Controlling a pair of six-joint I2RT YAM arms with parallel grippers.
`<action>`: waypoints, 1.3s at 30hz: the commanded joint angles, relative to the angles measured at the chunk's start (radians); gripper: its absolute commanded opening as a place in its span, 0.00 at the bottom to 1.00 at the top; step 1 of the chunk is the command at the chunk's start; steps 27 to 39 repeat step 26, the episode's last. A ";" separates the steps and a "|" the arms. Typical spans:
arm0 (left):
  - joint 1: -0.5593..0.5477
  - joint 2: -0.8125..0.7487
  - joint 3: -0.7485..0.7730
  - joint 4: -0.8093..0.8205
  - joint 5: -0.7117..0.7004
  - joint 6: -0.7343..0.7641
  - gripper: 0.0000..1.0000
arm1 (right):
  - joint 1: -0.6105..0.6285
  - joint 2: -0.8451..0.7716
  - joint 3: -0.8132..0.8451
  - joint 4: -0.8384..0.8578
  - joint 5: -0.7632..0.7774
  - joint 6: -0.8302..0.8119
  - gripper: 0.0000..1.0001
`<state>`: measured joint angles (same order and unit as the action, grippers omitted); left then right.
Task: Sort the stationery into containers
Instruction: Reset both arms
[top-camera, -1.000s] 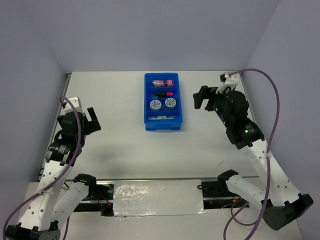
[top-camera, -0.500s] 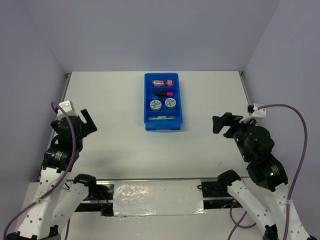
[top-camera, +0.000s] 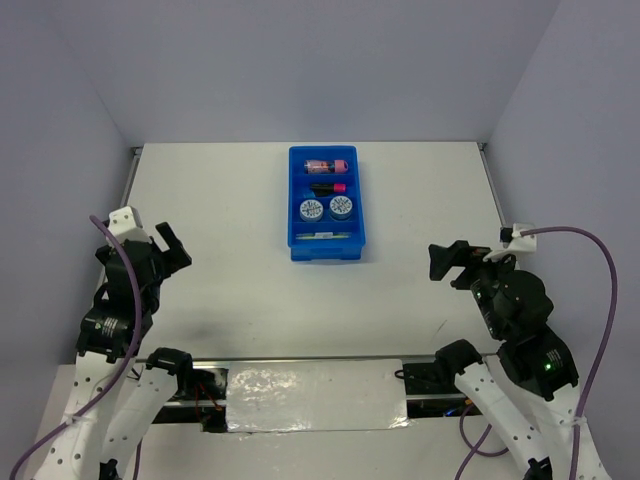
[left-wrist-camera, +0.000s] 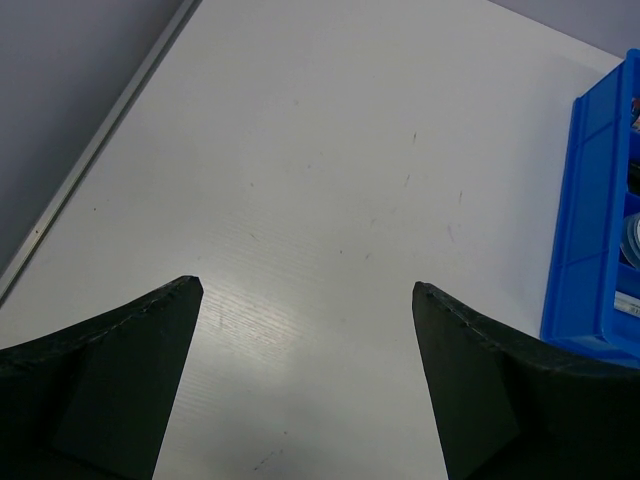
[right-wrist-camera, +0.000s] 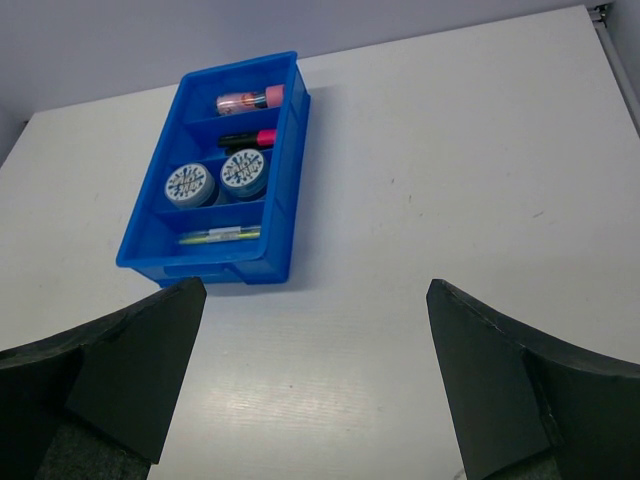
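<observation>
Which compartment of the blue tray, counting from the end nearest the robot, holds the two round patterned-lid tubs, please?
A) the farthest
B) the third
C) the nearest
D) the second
D: the two round tubs sit side by side in the second compartment of the blue tray, just behind the thin pale sticks in the nearest one.

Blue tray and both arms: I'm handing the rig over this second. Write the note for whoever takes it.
Left gripper: open, empty, above the bare table, left of the blue tray.
Right gripper: open, empty, on the near right side of the tray.
Tray, far to near: pink cylinder; black marker with pink end; two round tubs side by side; thin pale sticks.
Done: every item in view lies in a compartment.
Left: no loose stationery shows on the table in any view. Sorting looks complete; check before stopping.
</observation>
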<state>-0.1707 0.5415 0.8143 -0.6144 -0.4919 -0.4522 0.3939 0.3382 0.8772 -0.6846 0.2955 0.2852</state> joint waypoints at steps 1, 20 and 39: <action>0.000 -0.005 0.006 0.031 0.012 -0.014 0.99 | -0.001 0.004 -0.011 0.028 -0.001 0.012 1.00; 0.000 -0.021 -0.001 0.044 0.036 0.001 0.99 | -0.001 0.028 -0.007 0.022 -0.001 0.016 1.00; 0.000 -0.021 -0.001 0.045 0.036 0.004 0.99 | -0.001 0.035 -0.003 0.022 -0.004 0.011 1.00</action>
